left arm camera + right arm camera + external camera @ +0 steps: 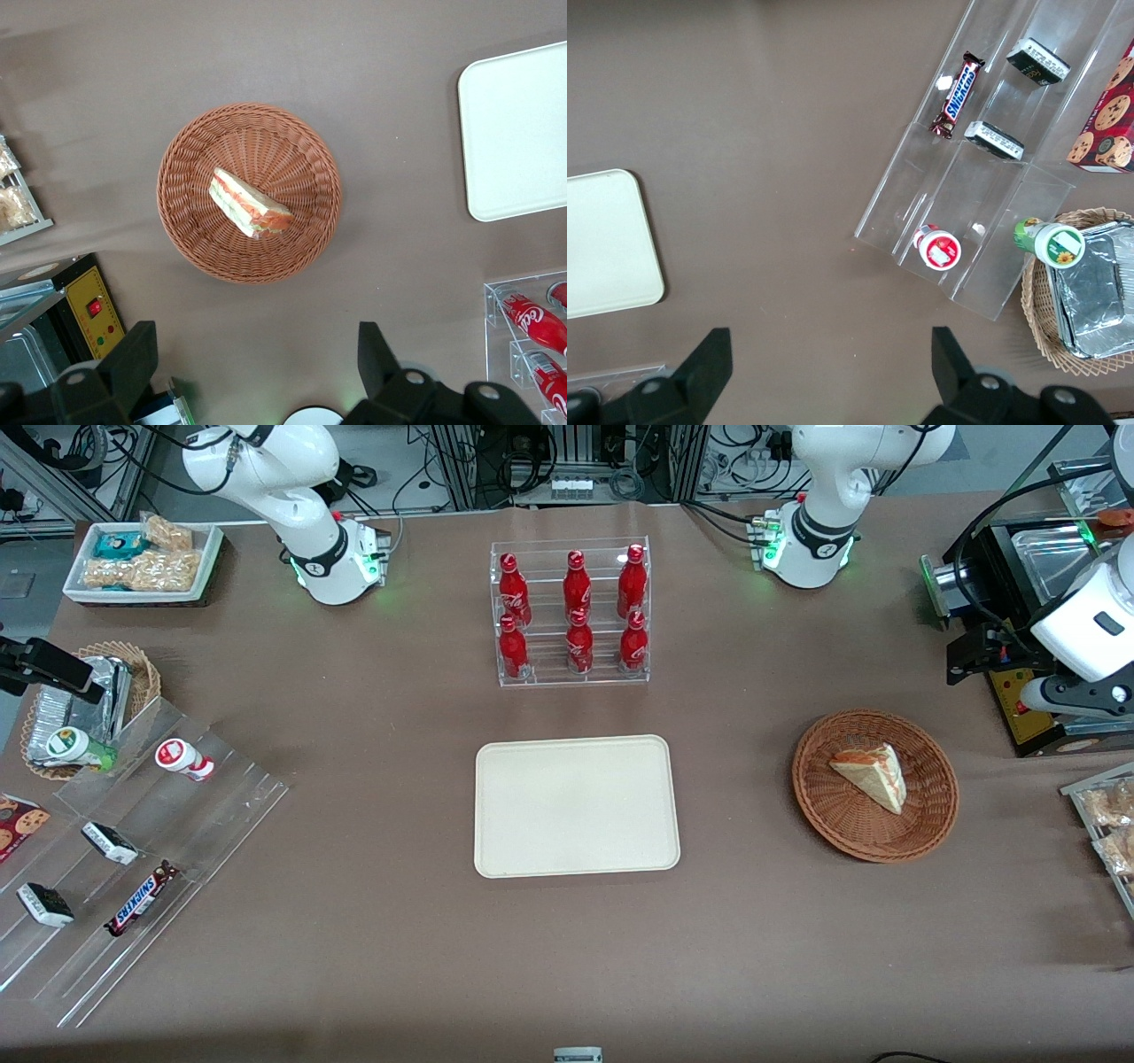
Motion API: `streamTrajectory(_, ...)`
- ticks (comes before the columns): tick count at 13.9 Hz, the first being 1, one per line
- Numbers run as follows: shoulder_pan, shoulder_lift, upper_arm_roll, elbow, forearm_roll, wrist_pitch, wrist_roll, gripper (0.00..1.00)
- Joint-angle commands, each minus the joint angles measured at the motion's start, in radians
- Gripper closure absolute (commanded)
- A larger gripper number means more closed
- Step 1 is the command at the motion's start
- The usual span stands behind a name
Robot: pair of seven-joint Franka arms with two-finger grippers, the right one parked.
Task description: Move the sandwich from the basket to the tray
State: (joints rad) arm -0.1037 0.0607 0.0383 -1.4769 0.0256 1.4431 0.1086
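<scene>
While the sandwich (249, 204) lies in the basket (182, 226) — tray (496, 850) bare at its nine o'clock, front view — the end effector (257, 367) hangs high, spread wide, empty. Descend centred; pinch the bread faces, not the crust.

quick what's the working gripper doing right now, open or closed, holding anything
Left gripper: open, holding nothing, high above the table, farther from the front camera than the basket; sandwich untouched.

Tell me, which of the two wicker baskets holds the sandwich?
The wide reddish-brown basket near the working arm's hand holds the sandwich; the smaller, lighter basket holds foil packs.
</scene>
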Motion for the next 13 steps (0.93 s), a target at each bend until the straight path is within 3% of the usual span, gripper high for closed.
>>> streamTrajectory(1,-0.008,-0.005,0.003,0.013,0.000,-0.023,-0.010,0.00)
streamTrajectory(8,-0.007,-0.013,0.003,0.001,-0.001,-0.062,-0.012,0.00)
streamTrajectory(13,0.001,-0.042,0.009,-0.182,0.007,0.028,-0.015,0.00)
